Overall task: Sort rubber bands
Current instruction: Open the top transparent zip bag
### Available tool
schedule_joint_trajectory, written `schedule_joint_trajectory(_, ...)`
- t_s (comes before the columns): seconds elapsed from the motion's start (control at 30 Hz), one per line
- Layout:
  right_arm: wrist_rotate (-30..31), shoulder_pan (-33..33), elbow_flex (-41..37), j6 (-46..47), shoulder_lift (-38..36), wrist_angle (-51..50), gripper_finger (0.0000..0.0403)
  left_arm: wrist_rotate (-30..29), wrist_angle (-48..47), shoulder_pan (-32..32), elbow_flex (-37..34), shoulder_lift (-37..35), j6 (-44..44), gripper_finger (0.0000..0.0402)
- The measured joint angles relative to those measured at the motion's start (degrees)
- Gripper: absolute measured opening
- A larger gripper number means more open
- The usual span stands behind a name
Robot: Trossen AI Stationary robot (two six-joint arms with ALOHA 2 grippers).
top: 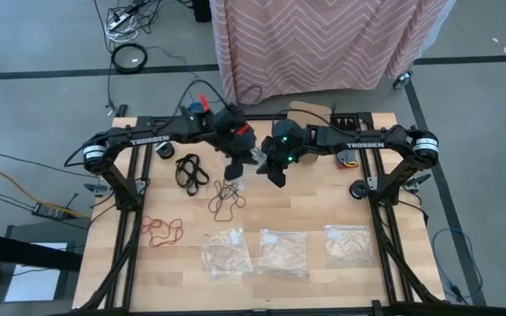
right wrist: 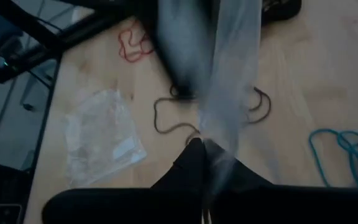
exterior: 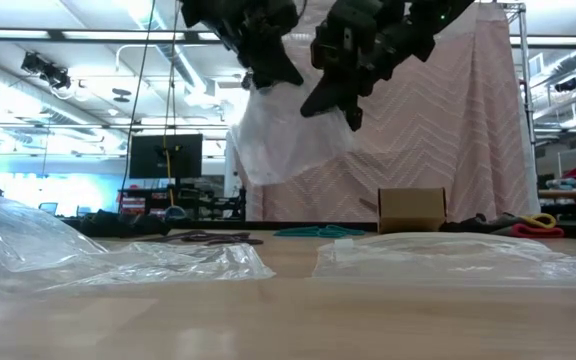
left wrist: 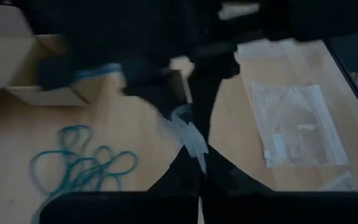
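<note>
A clear plastic bag [exterior: 286, 140] hangs in the air over the table's middle, between my left gripper [top: 235, 168] and my right gripper [top: 276, 172]; both are shut on it. On the wood lie the rubber band clusters. The black one [top: 191, 169] is left of the grippers. The dark brown one [top: 227, 201] lies just nearer than them. The red one [top: 162, 231] is toward the near left. The teal-blue one [left wrist: 79, 167] lies below the arms, hidden in the high view. My left gripper [left wrist: 199, 163] pinches a narrow bunched edge of the clear bag [left wrist: 189, 138] between its two fingers. The bag is lifted clear of the table and hangs below [exterior: 268, 150]. My right gripper [right wrist: 199, 148] pinches the bag's other side [right wrist: 211, 142] between its fingers, coming from above and slanting down. The film stretches away from the fingertips toward the other gripper [right wrist: 232, 62], clear of the table.
Three flat clear bags lie in a row near the table's near edge [top: 227, 253] [top: 284, 254] [top: 348, 245]. A small cardboard box [top: 310, 112] stands at the far edge. A pink patterned cloth [top: 323, 39] hangs beyond the table.
</note>
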Motion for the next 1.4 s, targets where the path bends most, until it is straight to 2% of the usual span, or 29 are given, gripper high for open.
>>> schedule_joint_trajectory(0.17,-0.8,-0.9,0.5,-0.1,0.0,-0.8,0.0,1.9,1.7,-1.4,0.0,2.9,-0.8,0.0)
schedule_joint_trajectory(0.37,-1.4,-1.2,0.7,-2.6,0.1,-4.1,0.0004,0.0,2.0,-1.6,-0.1,3.0,-1.3,0.0)
schedule_joint_trajectory(0.43,-3.7,-0.8,0.7,-4.2,0.1,-4.1,0.0016,-0.1,1.5,-1.1,-0.1,2.3,-1.3,0.0)
schedule_joint_trajectory(0.53,-7.3,-0.6,0.7,-3.4,0.0,-3.5,0.0052,-0.8,-0.6,-0.1,-0.1,1.7,-0.7,0.0)
schedule_joint_trajectory(0.67,-10.3,-0.6,0.7,-1.3,0.0,-3.3,0.012,-3.8,-5.5,0.7,-0.2,1.9,1.6,0.0)
schedule_joint_trajectory(0.83,-12.2,-0.6,0.7,2.3,0.0,-3.3,0.0203,-4.1,-7.0,1.4,-0.2,1.9,3.1,0.0)
schedule_joint_trajectory(0.97,-13.0,-1.4,0.7,7.1,0.0,-3.4,0.0237,-3.7,-9.1,1.5,-0.2,1.9,3.9,0.0)
schedule_joint_trajectory(1.1,-11.1,-1.8,0.7,8.0,-0.7,-3.6,0.0235,-3.8,-11.5,1.5,-0.2,1.8,4.6,0.0)
schedule_joint_trajectory(1.23,-4.9,-1.7,0.7,7.8,-2.4,-5.9,0.0208,-3.9,-12.4,1.5,-0.2,0.9,4.8,0.0)
schedule_joint_trajectory(1.33,-1.1,-1.8,0.8,8.6,-3.0,-8.0,0.0162,-4.2,-11.7,1.5,-0.2,-0.2,4.8,0.0)
schedule_joint_trajectory(1.4,-0.9,-1.8,0.7,8.8,-3.0,-9.6,0.0108,-4.3,-11.0,1.5,-0.2,-0.7,4.5,0.0)
